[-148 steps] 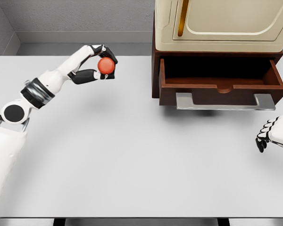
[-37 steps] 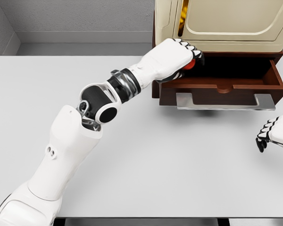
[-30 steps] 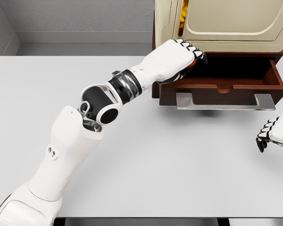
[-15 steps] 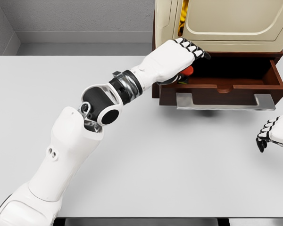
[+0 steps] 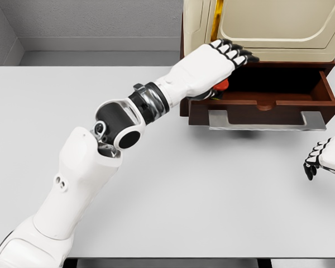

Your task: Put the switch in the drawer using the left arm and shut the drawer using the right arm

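One red switch [image 5: 222, 84] lies in the single open drawer [image 5: 265, 104], just beneath the left robot hand [image 5: 223, 56], whose fingers are spread, released. The right robot hand [image 5: 319, 162] rests curled, holding nothing, over the desk [image 5: 212, 190].

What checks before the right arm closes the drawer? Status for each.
1. Switch inside drawer: ok, red part shows at the left end.
2. Left hand released: ok, fingers spread.
3. Left hand out of the drawer: not ok, it is over the opening.
4. Right hand at the handle: not ok, at the table's right edge.
5. Switch lying flat: cannot tell.
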